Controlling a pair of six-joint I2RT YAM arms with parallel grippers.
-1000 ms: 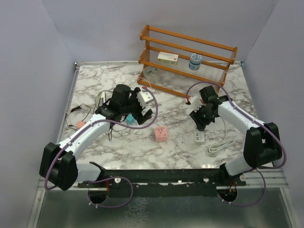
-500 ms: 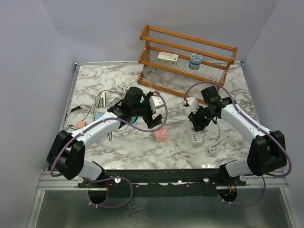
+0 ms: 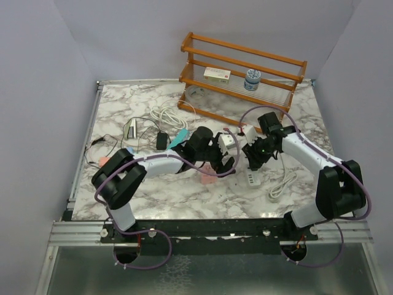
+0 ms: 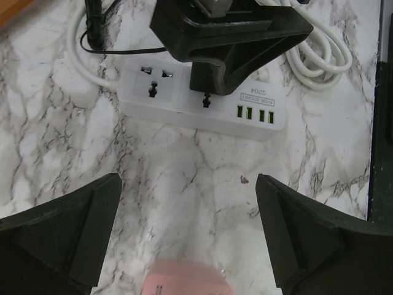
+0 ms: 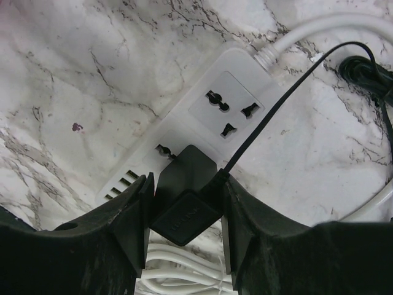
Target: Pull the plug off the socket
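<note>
A white power strip (image 5: 228,109) lies on the marble table; it also shows in the left wrist view (image 4: 202,106) and in the top view (image 3: 252,178). A black plug (image 5: 186,200) with a thin black cord stands on its middle socket. My right gripper (image 5: 184,212) is shut on the plug, one finger on each side; it also shows in the top view (image 3: 253,161). In the left wrist view the plug (image 4: 212,78) shows under the right gripper's fingers. My left gripper (image 4: 187,206) is open and empty, just left of the strip (image 3: 226,162), over a pink cube (image 4: 184,281).
A wooden rack (image 3: 245,64) at the back holds a small box (image 3: 217,75) and a can (image 3: 252,80). The strip's coiled white cable (image 3: 284,184) lies to its right. A black adapter (image 3: 161,141), a white cable coil (image 3: 163,114) and small parts lie at the left.
My left arm has swung right across the table, from the cables to beside the power strip, over the pink cube. My right gripper has stayed at the strip, on the plug.
</note>
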